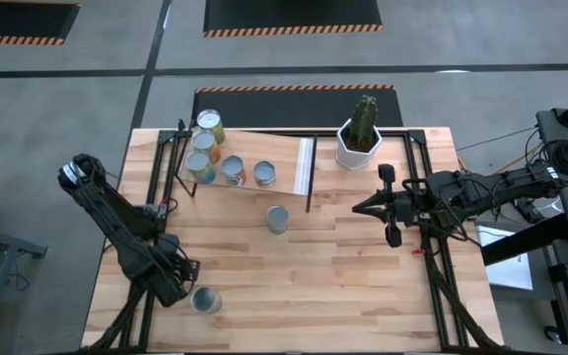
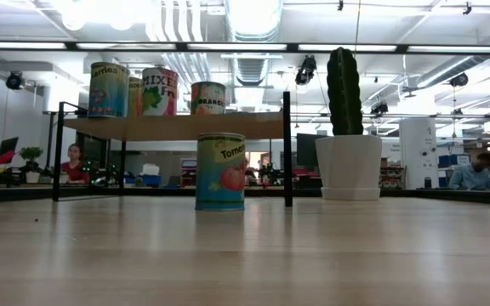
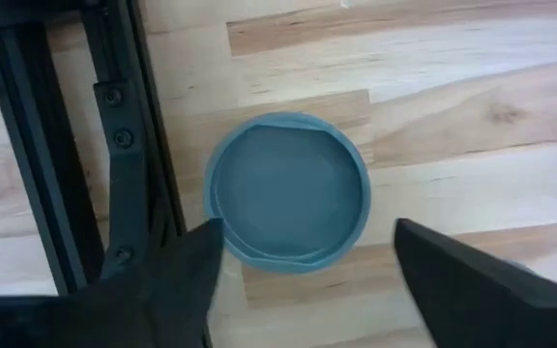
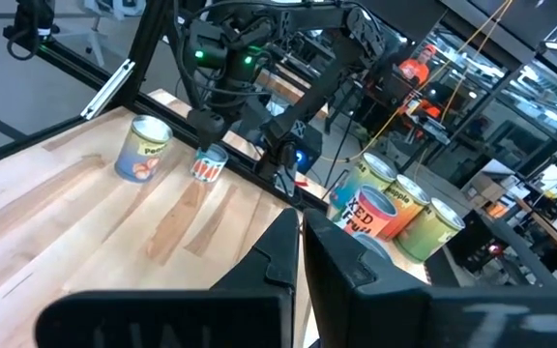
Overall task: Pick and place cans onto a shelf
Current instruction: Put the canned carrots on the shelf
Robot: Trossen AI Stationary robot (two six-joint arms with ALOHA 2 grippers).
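A can with a silver-grey top [image 1: 205, 299] stands upright on the table near its front left. My left gripper [image 1: 189, 290] is open over it. In the left wrist view its two fingers [image 3: 193, 266] stand on either side of the can [image 3: 288, 188] without touching. Several cans [image 1: 217, 158] stand on the pale shelf [image 1: 284, 156] at the back. One more can [image 1: 278, 219] stands on the table in front of the shelf; it also shows in the low view [image 2: 220, 172]. My right gripper [image 1: 356, 208] is shut and empty, held level at the right.
A white pot with a cactus [image 1: 360, 138] stands at the back right, beside the shelf. Black frame bars [image 3: 129, 145] run along the table's left side, close to my left gripper. The shelf's black legs [image 2: 287, 149] stand on the table.
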